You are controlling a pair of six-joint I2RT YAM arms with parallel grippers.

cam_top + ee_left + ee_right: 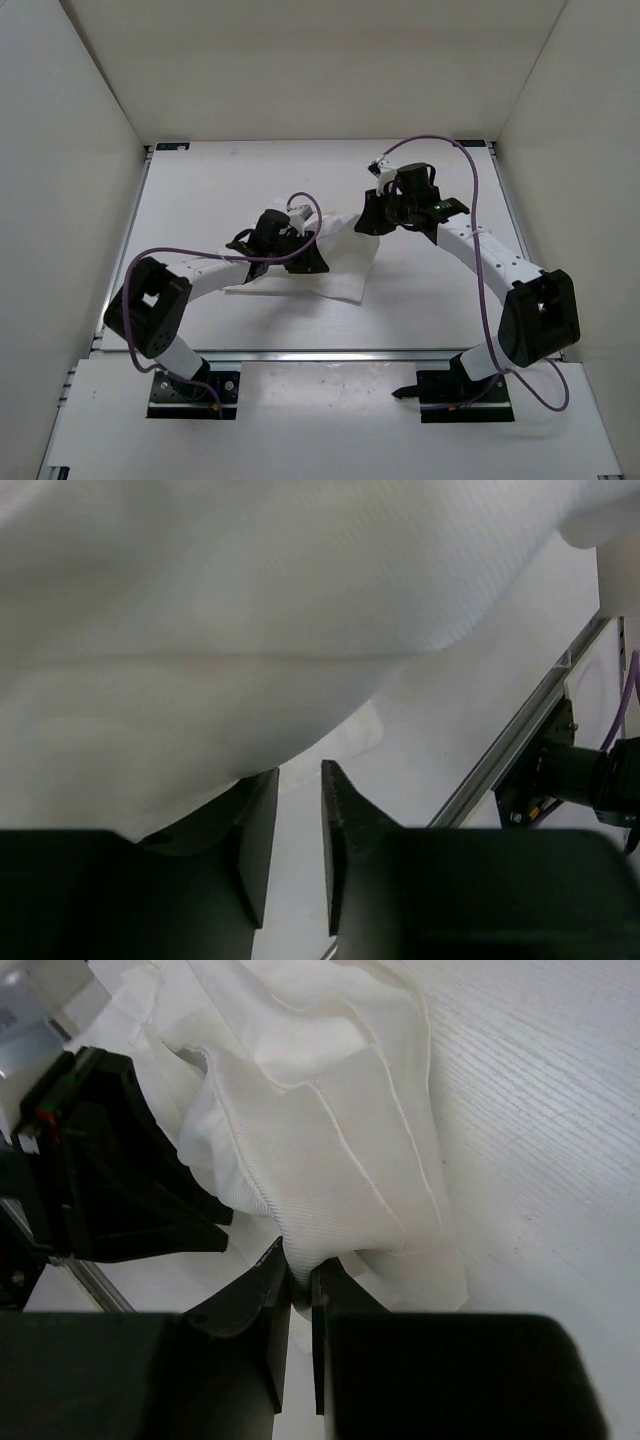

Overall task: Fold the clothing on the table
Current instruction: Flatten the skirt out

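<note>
White garment [345,282] lies crumpled mid-desk [200,190], between both arms. Right pincer [298,1278] pinches bunched fold of fabric at garment's far right side. Left pincer [298,775] narrowly spread at cloth's edge, fabric draped above it; unclear if any caught. Risk: thin cloth slipping from small right pinch under pull; left pincer shutting on no layer or several, skewing fold. Both arms reach inward, elbows bent outward, wrists tipped down.
</note>
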